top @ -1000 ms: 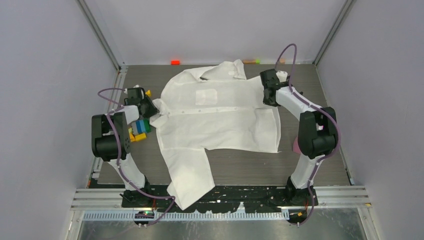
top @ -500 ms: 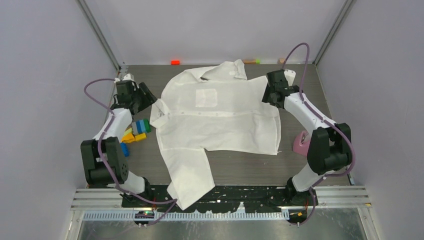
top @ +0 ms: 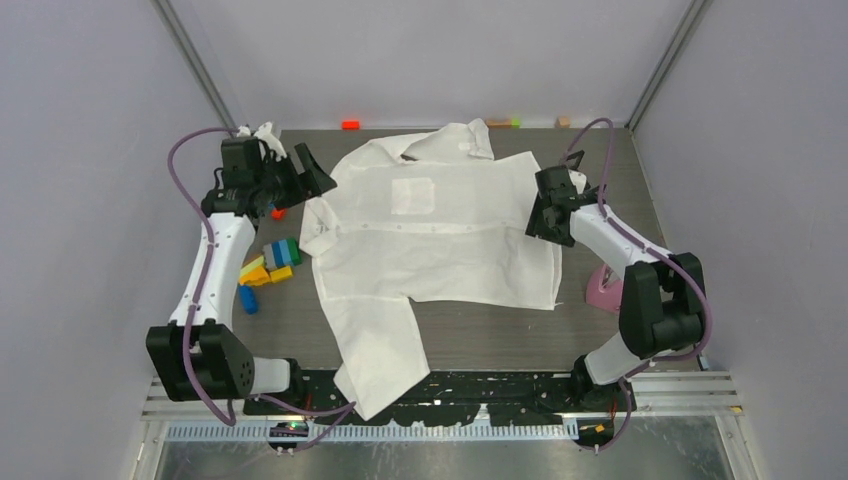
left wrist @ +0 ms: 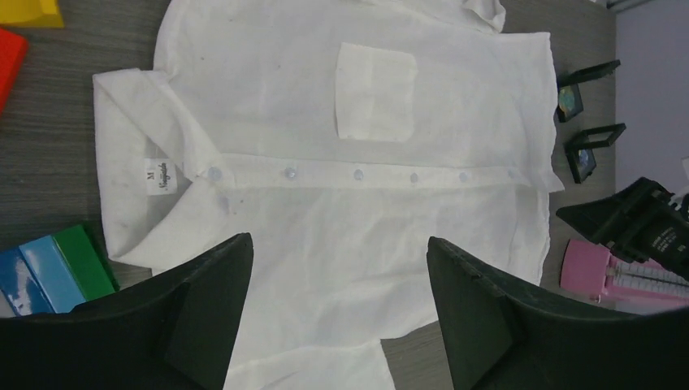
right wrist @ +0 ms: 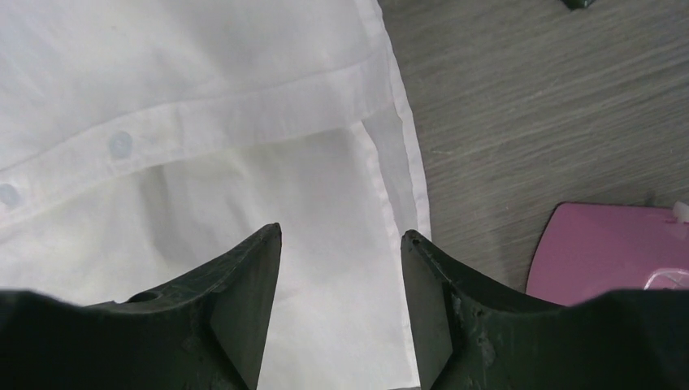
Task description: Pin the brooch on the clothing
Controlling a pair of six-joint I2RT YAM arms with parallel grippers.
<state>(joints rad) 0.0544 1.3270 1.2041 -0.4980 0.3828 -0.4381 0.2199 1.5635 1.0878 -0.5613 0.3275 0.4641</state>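
Note:
The clothing, a white short-sleeved shirt (top: pixel 440 245), lies spread flat on the table, collar to the left, with its square chest pocket (left wrist: pixel 375 91) and button row facing up. I cannot make out the brooch in any view. My left gripper (top: pixel 305 172) hovers beyond the shirt's collar end, open and holding nothing; in the left wrist view the gripper (left wrist: pixel 337 240) looks down over the whole shirt. My right gripper (top: pixel 538 228) is open over the shirt's hem corner; its own view shows the gripper (right wrist: pixel 342 231) with white fabric (right wrist: pixel 203 122) lying below the gap, not pinched.
A pink object (top: pixel 605 290) sits on the table right of the hem, also seen as a pink object (right wrist: pixel 609 252). Coloured blocks (top: pixel 270 260) lie left of the shirt. Small bits (top: pixel 350 124) line the back edge. Two small black frames (left wrist: pixel 589 114) stand past the hem.
Both grippers opened and let go of the shirt. My left arm lifted and swung toward the back left. The right gripper slid down along the hem toward me.

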